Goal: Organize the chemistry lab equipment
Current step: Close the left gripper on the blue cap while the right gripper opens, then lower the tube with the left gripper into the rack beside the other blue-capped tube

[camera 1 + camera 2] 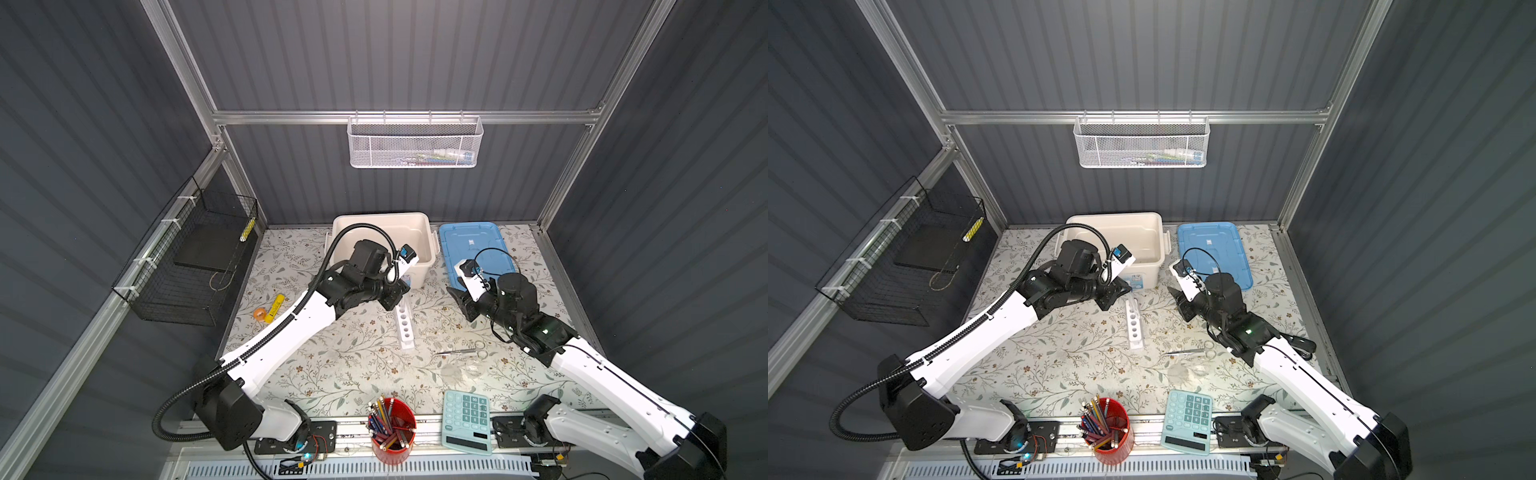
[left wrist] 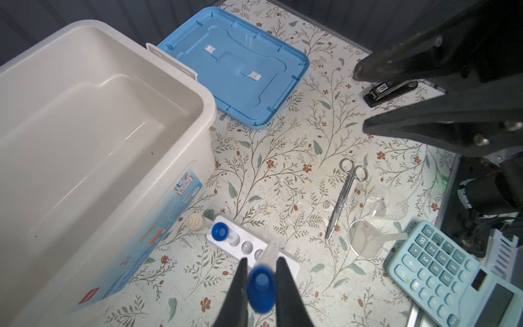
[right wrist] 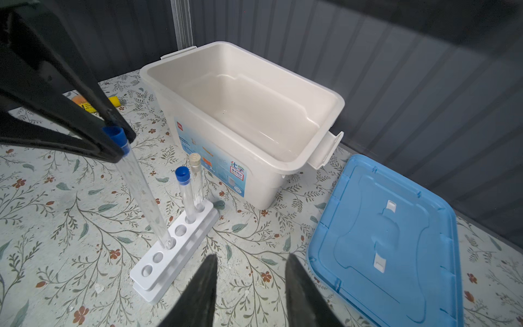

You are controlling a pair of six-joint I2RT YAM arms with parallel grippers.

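Observation:
My left gripper [image 2: 261,259] is shut on a clear blue-capped test tube [image 3: 141,192], held by its cap end. The tube leans, with its lower tip in a middle hole of the narrow white rack [image 3: 172,254]. A second blue-capped tube [image 3: 185,195] and a cork-stoppered tube [image 3: 196,181] stand upright at the rack's far end. In both top views the rack [image 1: 404,326] lies just in front of the left gripper [image 1: 395,297]. My right gripper [image 3: 252,256] hangs open and empty to the rack's right. Silver scissors [image 2: 343,201], a glass funnel [image 2: 365,239] and dishes [image 2: 379,206] lie nearer the front.
An open white bin [image 1: 424,232] stands behind the rack, its blue lid [image 1: 473,245] flat beside it. A red pencil cup [image 1: 392,428] and teal calculator [image 1: 465,419] sit at the front edge. A black stapler [image 2: 390,92] lies at the right, a yellow marker [image 1: 275,307] at the left.

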